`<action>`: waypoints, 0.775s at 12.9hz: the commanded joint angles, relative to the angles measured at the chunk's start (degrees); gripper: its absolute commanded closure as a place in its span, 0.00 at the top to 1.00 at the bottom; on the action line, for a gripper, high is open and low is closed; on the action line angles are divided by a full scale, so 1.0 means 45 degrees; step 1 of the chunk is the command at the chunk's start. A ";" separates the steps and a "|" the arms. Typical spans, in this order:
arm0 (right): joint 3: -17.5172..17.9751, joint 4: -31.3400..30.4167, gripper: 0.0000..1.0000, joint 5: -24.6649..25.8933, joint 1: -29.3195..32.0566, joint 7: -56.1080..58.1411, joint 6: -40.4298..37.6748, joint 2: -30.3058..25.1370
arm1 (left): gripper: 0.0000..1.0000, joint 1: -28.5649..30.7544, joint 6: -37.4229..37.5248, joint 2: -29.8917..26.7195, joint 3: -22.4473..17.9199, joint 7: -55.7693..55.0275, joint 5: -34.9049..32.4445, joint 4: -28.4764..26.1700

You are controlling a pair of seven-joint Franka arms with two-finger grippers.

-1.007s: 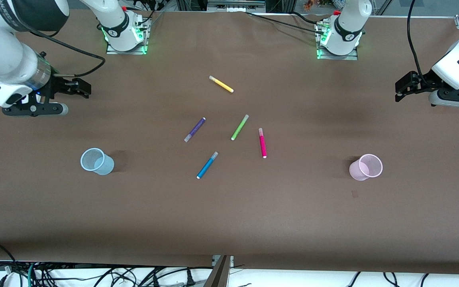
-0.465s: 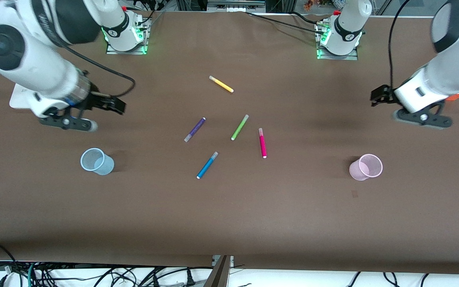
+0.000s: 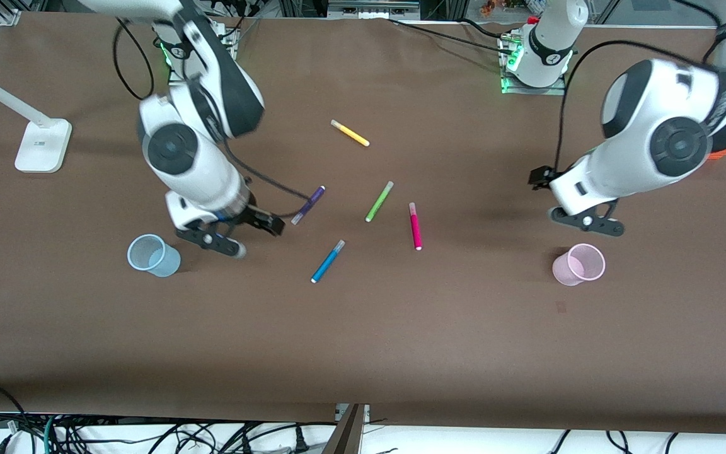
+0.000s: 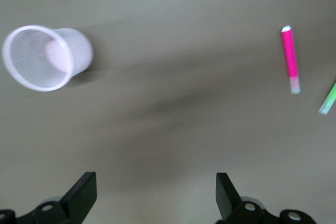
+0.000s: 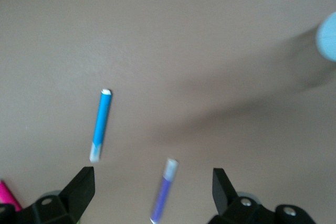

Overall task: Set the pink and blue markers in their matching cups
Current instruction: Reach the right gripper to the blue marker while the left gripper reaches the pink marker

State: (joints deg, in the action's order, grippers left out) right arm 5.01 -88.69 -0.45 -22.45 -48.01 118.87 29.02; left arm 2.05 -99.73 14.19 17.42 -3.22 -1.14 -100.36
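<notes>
Seeing right tool (image 3: 273, 226) spread wide, empty, over desk (image 3: 363, 340) between blue cup (image 3: 152, 255) and blue marker (image 3: 328, 261). We find left tool (image 3: 538, 178) wide too, empty, above pink cup (image 3: 580, 264). Pink marker (image 3: 415, 226) flat mid-desk beside green pen (image 3: 379, 201); purple pen (image 3: 308, 205) near right tool.

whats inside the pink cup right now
No marker is in the pink cup: both the front and left wrist views look into its open mouth and show only its pale inner wall and bottom. The pink marker lies on the table, apart from the cup.
</notes>
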 commanded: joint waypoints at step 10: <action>-0.0233 0.2774 0.90 0.0725 -0.1514 -0.3160 0.4113 0.5132 | 1.00 -0.2836 -0.6074 0.3701 0.0642 -0.3796 0.0039 -0.0917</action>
State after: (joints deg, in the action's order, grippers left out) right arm 4.64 -79.13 2.01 -27.92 -60.63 137.12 50.14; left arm -8.90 -123.15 29.70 20.85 -19.40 -1.14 -102.82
